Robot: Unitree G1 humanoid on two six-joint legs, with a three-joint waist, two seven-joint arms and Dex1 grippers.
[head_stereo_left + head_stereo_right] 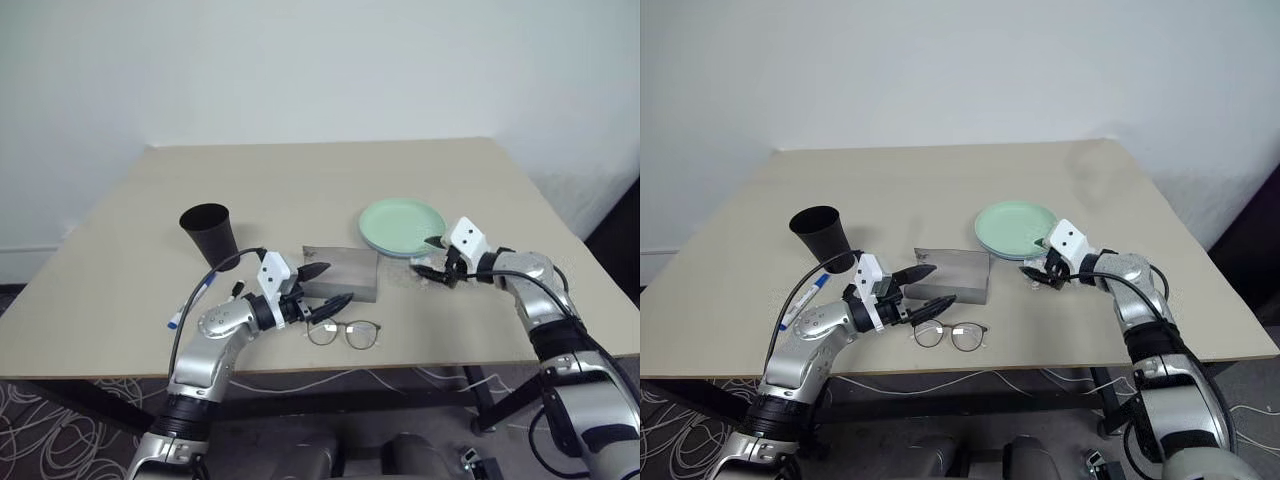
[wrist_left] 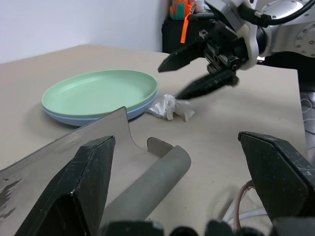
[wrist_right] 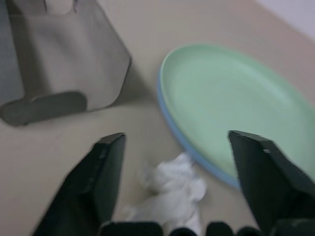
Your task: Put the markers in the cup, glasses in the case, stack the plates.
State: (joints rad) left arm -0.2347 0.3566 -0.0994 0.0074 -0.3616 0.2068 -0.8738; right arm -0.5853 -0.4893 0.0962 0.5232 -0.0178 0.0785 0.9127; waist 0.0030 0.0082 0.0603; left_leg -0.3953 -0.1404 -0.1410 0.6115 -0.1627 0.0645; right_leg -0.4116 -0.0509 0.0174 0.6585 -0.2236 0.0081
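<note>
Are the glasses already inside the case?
No, the glasses lie folded open on the table just in front of the grey case, outside it.

We see a beige table [image 1: 300, 180] set against a plain white wall [image 1: 300, 60]. Beneath its near edge, pale cables [image 1: 60, 410] lie looped on a dark floor [image 1: 20, 400], beside black table legs [image 1: 505, 405].

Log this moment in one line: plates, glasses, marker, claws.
plates: stacked, green on blue | glasses: on table | marker: outside cup | left claw: open | right claw: open
</note>
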